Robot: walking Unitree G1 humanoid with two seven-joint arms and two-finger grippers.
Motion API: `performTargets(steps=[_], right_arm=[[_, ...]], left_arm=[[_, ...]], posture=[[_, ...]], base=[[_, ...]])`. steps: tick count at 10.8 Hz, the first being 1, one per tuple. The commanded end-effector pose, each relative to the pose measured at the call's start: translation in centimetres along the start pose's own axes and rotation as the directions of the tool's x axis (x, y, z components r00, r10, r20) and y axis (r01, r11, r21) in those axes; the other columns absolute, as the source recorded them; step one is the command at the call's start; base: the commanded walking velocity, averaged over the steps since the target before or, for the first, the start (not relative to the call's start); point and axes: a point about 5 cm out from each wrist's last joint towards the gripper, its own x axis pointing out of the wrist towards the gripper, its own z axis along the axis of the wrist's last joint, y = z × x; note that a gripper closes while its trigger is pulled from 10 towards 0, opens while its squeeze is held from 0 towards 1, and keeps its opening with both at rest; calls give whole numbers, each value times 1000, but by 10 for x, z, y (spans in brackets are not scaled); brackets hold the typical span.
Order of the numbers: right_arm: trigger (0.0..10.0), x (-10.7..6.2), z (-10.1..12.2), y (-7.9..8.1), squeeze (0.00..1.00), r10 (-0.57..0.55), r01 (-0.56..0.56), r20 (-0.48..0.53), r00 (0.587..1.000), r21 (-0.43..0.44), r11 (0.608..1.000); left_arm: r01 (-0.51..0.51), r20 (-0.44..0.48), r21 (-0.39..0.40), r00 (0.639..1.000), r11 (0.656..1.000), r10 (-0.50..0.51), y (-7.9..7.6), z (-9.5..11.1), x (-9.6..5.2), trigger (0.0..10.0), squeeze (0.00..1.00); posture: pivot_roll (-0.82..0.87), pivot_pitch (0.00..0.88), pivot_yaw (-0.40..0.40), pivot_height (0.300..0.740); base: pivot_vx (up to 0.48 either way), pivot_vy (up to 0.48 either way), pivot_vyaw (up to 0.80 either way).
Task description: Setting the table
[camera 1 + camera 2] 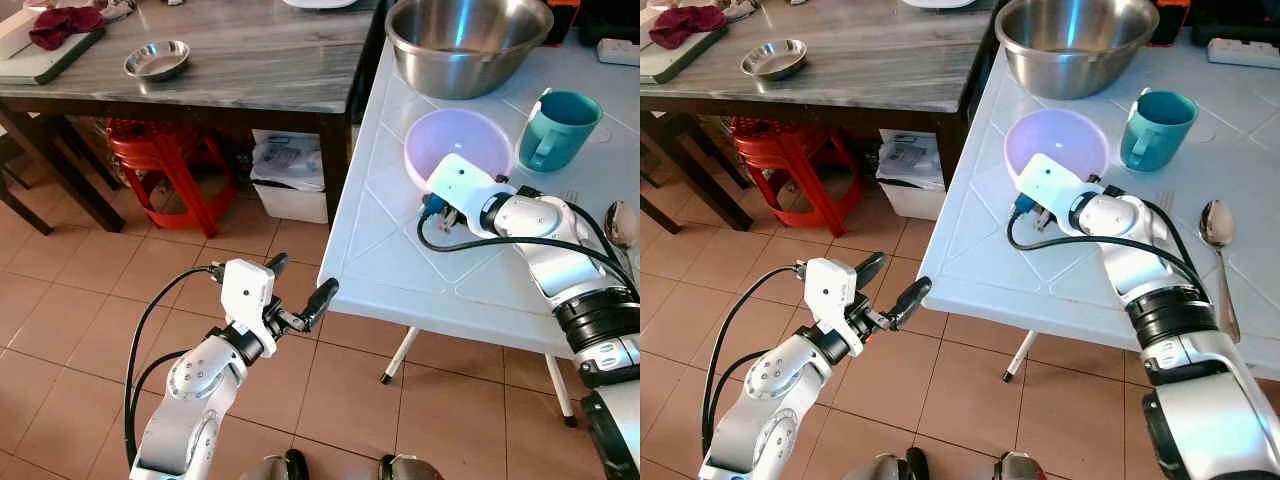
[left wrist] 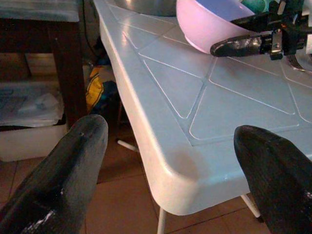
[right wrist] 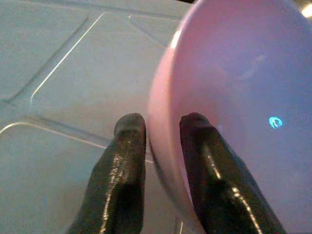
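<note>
Right gripper pinches the rim of the pale pink plastic bowl, one finger inside, one outside. The bowl sits just beside the teal mug. Left gripper is wide open and empty, off the white table corner. Early stage: bowl unplaced, steel spoon loose.

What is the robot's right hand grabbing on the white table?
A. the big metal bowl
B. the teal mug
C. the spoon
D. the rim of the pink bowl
D. The right hand has one black finger inside and one outside the rim of the pink bowl; the teal mug, spoon and big metal bowl sit apart from it.
</note>
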Motion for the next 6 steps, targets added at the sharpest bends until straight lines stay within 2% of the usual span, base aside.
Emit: performTargets(steps=[1, 4, 6], right_arm=[[0, 1, 2, 0, 0, 24, -24, 0, 1000, -23, 999], [0, 0, 4, 0, 0, 25, -24, 12, 1000, -38, 999], [0, 0, 12, -1, 0, 10, -7, 56, 998, -44, 999]], left_arm=[[1, -13, 13, 1000, 1000, -1, 1, -2, -4, 10000, 0], [-3, -18, 21, 1000, 1000, 3, 2, -2, -2, 10000, 0], [-4, -27, 31, 1000, 1000, 5, 3, -3, -1, 10000, 0]], posture=[[-121, 177, 110, 740], [-120, 169, 112, 740], [-119, 161, 112, 740]], base=[[0, 0, 0], [0, 0, 0], [0, 0, 0]])
